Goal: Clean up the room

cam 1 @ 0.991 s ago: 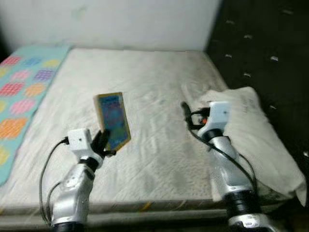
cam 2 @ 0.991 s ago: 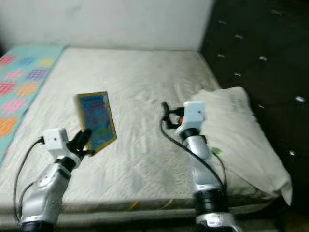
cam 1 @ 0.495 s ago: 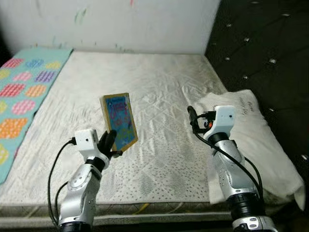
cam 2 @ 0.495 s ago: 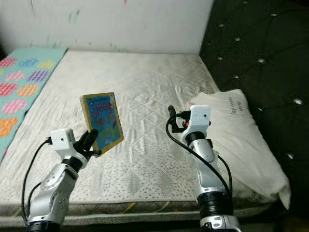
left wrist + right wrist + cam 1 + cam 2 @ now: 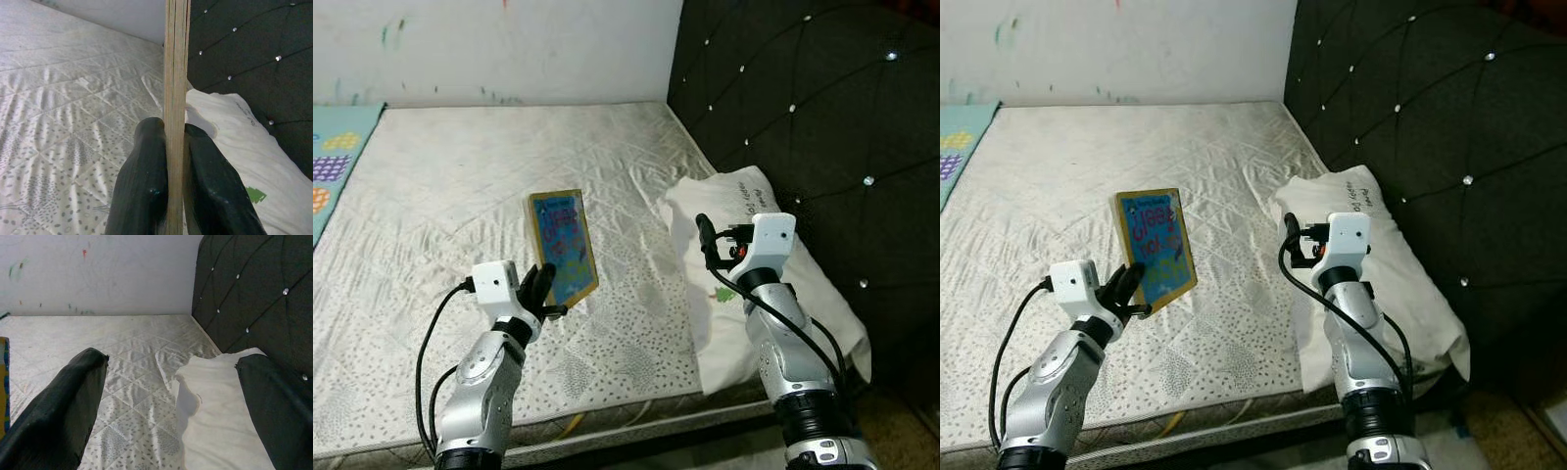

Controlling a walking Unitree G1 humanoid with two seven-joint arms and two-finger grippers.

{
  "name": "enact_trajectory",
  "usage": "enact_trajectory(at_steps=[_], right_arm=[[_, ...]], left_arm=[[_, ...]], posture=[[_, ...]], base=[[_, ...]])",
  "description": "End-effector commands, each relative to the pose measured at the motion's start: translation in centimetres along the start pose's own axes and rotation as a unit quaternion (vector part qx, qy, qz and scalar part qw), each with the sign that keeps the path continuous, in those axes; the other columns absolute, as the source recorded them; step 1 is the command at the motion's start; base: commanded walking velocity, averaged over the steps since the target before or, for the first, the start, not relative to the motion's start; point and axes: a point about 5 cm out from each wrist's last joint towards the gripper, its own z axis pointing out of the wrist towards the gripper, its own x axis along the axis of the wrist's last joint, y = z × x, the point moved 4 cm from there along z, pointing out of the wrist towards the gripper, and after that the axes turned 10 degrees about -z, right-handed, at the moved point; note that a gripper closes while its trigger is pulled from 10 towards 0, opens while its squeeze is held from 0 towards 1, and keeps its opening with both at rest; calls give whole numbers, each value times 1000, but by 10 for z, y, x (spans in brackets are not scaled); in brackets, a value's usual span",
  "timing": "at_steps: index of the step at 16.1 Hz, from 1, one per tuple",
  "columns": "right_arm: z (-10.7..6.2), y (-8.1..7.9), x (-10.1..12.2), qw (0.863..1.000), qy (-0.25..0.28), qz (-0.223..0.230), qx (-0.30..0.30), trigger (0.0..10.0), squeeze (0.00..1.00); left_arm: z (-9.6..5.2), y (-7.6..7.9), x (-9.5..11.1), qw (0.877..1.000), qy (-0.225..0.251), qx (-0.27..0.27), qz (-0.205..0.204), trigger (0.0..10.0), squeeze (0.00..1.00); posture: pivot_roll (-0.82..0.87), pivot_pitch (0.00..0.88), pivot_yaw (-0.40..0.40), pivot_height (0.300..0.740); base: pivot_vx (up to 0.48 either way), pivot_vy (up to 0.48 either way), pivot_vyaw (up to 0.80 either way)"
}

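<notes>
Even indoor light, sharp pics, soft shadows, no glare

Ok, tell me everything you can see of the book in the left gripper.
The book is thin and flat, with a tan border around a blue cover bearing colourful lettering, likely a children's board book. The left gripper holds it upright above the mattress, cover toward the camera, its fingers clamped on both faces of the lower edge. The left wrist view shows layered tan board edge-on. Nothing else touches it.

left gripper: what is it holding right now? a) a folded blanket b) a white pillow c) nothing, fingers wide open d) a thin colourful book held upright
d: in the left wrist view the left gripper has its two black fingers pressed on either side of the book, which stands upright above the mattress.
</notes>
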Motion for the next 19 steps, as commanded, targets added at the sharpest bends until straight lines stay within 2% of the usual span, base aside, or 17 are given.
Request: enact_trajectory(at_steps=[1,7,8,13,18,19], right_arm=[[2,0,5,1000,9,-2,1,10000,0],[2,0,5,1000,10,-6,3,10000,0],[2,0,5,1000,10,-7,3,10000,0],[3,0,6,1000,13,-7,4,10000,0],[3,0,6,1000,15,-3,6,10000,0],[3,-2,8,1000,17,-23,12,10000,0]], left_arm=[[4,9,13,1000,22,-16,9,10000,0],[4,9,13,1000,21,-17,7,10000,0],[4,10,14,1000,27,-15,0,10000,0],[6,9,17,999,37,-10,13,10000,0],[6,12,16,999,32,-17,18,10000,0],[5,11,18,999,38,-23,18,10000,0]], posture=[[-83,18,-30,740],[-83,18,-30,740],[-84,10,-29,740],[-82,5,-32,740],[-82,5,-32,740],[-81,10,-33,740]], base=[[0,-480,0],[0,-480,0],[0,0,0],[0,0,0],[0,0,0],[0,0,0]])
